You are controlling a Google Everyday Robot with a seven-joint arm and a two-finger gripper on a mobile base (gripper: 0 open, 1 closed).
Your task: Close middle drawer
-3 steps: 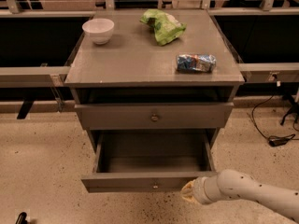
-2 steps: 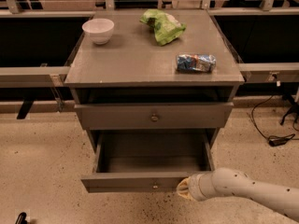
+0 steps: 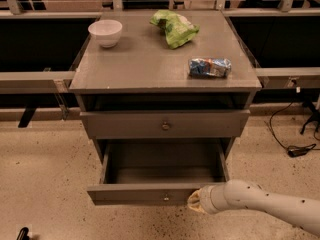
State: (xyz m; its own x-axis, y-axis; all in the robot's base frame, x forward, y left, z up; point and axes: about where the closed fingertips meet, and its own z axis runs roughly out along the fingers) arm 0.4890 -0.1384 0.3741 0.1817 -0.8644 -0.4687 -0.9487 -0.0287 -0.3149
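The middle drawer [image 3: 150, 194] is pulled out of the grey cabinet, its long shallow box open and empty. Its narrow front panel has a small brass knob [image 3: 165, 198] at the centre. My gripper [image 3: 194, 202], on the end of the white arm [image 3: 260, 204] that comes in from the lower right, is at the right part of that front panel, just right of the knob. It looks to be touching the panel's face.
Above the open drawer is a taller shut drawer front with a knob [image 3: 165, 126]. The cabinet top [image 3: 150, 64] holds a white bowl [image 3: 105, 32], a green bag [image 3: 174, 27] and a blue packet [image 3: 210, 67]. A cable [image 3: 295, 149] lies on the floor at right.
My gripper has moved a little to the left along the drawer front, towards the knob. The drawer itself looks about as far out as before.
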